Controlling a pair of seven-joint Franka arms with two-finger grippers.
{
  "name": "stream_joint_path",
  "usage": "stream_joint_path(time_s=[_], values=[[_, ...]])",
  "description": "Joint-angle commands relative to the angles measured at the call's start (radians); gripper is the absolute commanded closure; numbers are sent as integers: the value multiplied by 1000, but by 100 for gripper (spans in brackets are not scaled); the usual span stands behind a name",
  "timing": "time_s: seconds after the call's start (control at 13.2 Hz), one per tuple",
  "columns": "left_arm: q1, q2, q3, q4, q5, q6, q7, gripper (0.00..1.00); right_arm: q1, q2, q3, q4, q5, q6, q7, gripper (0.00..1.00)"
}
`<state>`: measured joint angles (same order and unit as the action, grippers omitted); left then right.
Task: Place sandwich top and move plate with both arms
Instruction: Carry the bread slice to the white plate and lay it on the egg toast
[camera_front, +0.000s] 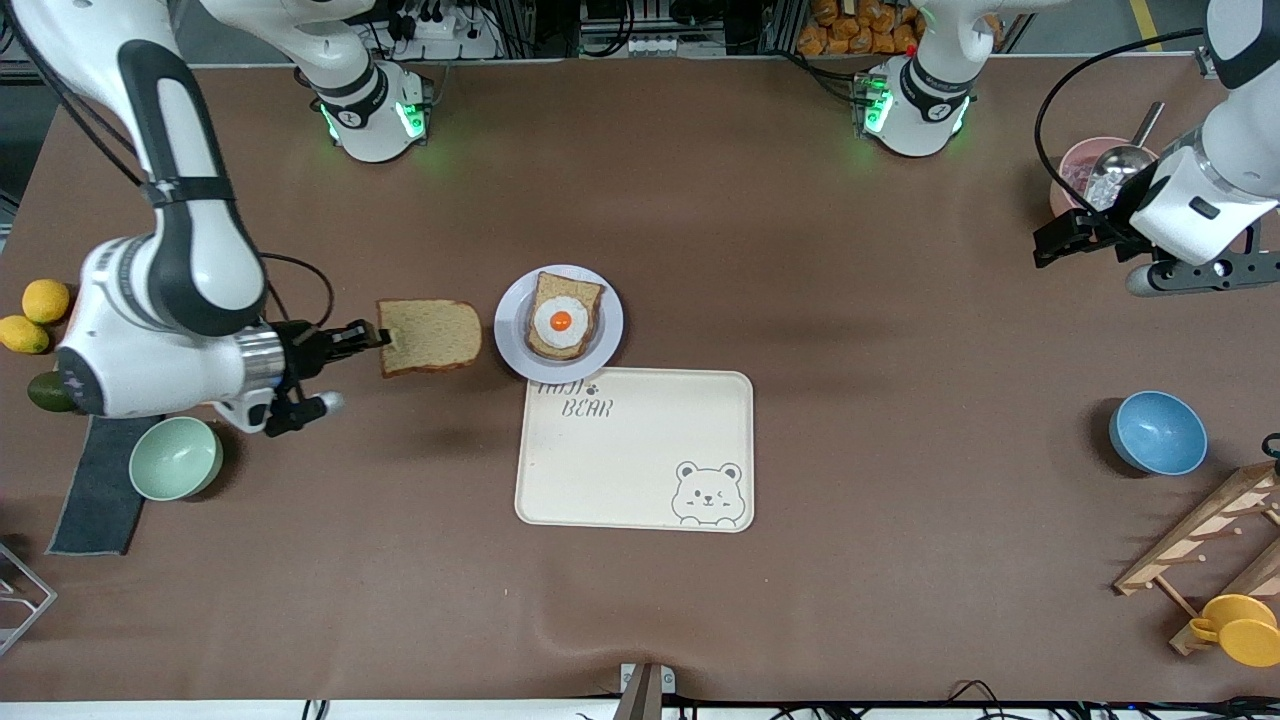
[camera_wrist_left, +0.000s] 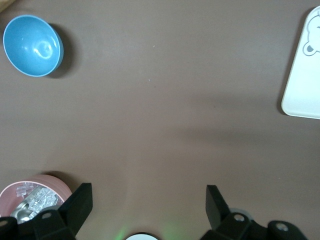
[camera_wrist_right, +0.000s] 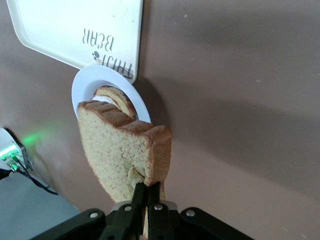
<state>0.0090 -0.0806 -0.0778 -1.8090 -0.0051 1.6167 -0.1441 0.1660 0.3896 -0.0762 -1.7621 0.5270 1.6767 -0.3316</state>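
Plate (camera_front: 512, 345): holds bread slice with fried egg (camera_front: 561, 320); touches tray (camera_front: 634, 450) edge. Pink bowl (camera_front: 1070, 170): metal scoop, ice-like pieces. Blue bowl (camera_front: 1158, 432), green bowl (camera_front: 175, 457): nothing inside.

Sandwich top (camera_front: 430, 337): plain brown slice, darker crust, airborne over table beside plate, toward right arm's end.

Right gripper (camera_front: 372, 337): clenched on slice edge, arm slanting down. Left gripper (camera_front: 1062, 240): jaws released, waiting over table by pink bowl.

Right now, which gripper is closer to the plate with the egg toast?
Right. The right gripper holds the sandwich top just beside the plate; the left gripper waits near the pink bowl.
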Motion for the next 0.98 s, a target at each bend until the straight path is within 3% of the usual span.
stream_joint_path(time_s=[0.0,0.53,0.91], values=[[17,-62,-8,-82,28,9,-12,0,44,-20,-14,-100,100,87,25,100],[45,-53,-14,-151,27,14,-11,0,92,-25,-14,-287,332,242,43,100],[48,-64,-14,-204,23,5,-8,0,132,-22,-14,-355,384,321,43,100]])
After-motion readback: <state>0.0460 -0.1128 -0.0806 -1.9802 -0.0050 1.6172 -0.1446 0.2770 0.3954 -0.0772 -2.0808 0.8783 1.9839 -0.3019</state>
